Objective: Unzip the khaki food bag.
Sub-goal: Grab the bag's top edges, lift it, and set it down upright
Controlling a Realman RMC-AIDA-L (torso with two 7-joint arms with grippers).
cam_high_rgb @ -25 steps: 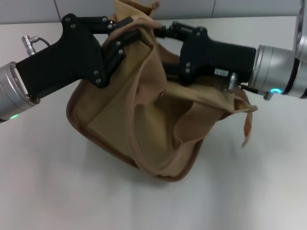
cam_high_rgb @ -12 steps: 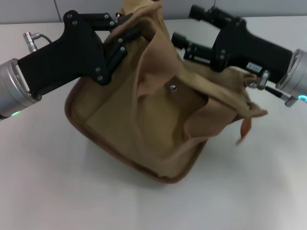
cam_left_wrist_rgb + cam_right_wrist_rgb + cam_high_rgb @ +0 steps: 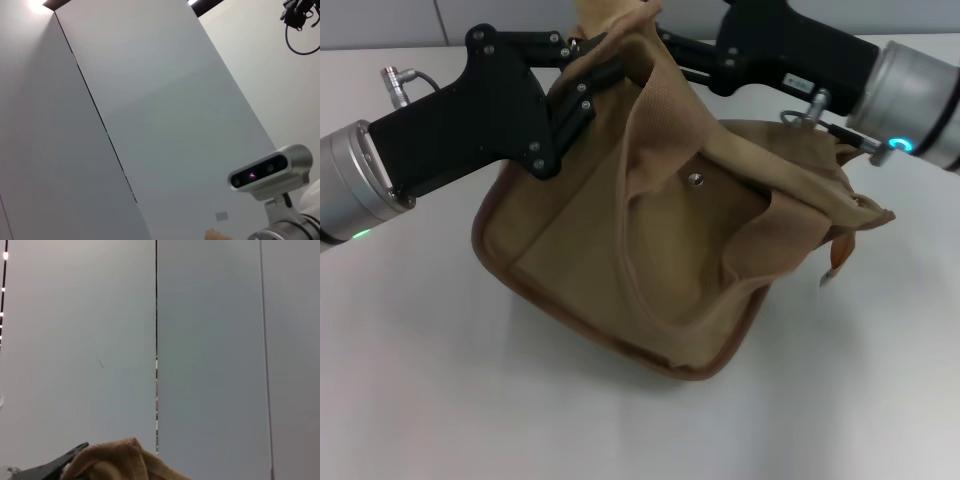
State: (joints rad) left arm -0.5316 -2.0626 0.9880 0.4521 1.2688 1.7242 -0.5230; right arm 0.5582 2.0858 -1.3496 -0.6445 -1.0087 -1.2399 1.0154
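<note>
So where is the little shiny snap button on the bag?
In the head view the snap sits mid-front on the khaki food bag, below the right gripper and to the right of the left gripper.

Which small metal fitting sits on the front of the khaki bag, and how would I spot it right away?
Start from the khaki food bag on the white table, between the two black arms. On the tan panel facing the camera sits the snap, a round silver stud. It is the only shiny spot on the cloth.

White tabletop (image 3: 440, 400) fills the head view; pale grey wall panels (image 3: 210, 340) with thin dark seams rise in the wrist views, bright light (image 3: 40, 4) glaring at one corner of the left one.
</note>
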